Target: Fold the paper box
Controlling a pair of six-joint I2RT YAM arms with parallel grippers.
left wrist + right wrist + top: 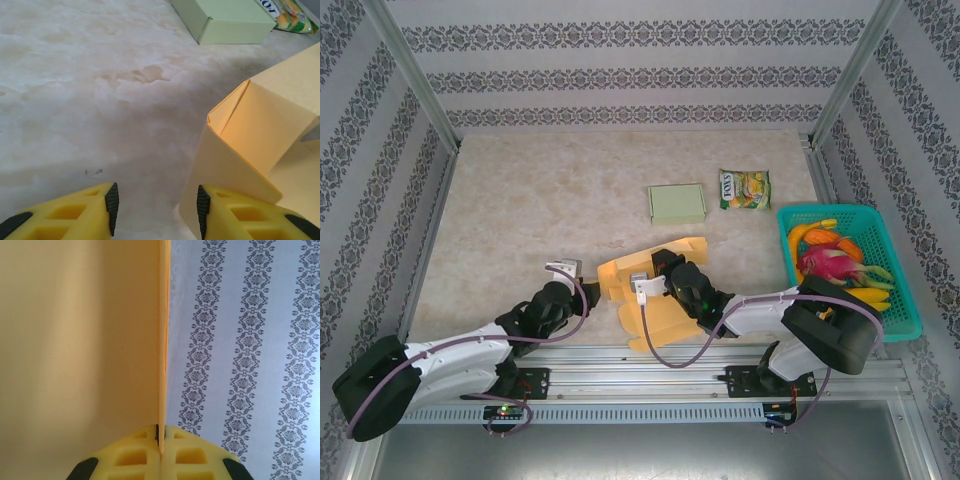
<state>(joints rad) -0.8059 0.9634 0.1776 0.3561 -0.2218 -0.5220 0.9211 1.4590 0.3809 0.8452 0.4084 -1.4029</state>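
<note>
The orange paper box lies partly folded at the near middle of the table, with one wall raised. My left gripper is at its left side. In the left wrist view that gripper is open, and the box's upright wall stands beyond the right finger; only table shows between the jaws. My right gripper reaches over the box from the near side. Seen from the right wrist, it is shut on the thin edge of an orange box panel.
A flat pale green box and a snack bag lie beyond the paper box. A teal basket of fruit stands at the right. Patterned walls enclose the table on three sides.
</note>
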